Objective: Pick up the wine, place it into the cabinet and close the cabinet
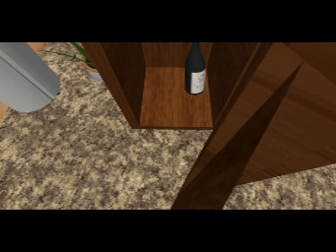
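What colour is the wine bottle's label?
White, on the dark wine bottle standing in the cabinet; head view.

Speckled counter [90,162] w/ open wood cabinet [127,83]; wine bottle [195,69] upright inside.

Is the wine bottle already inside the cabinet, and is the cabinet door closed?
The wine bottle stands upright inside the cabinet, on its floor. The door is open, swung out toward the viewer.
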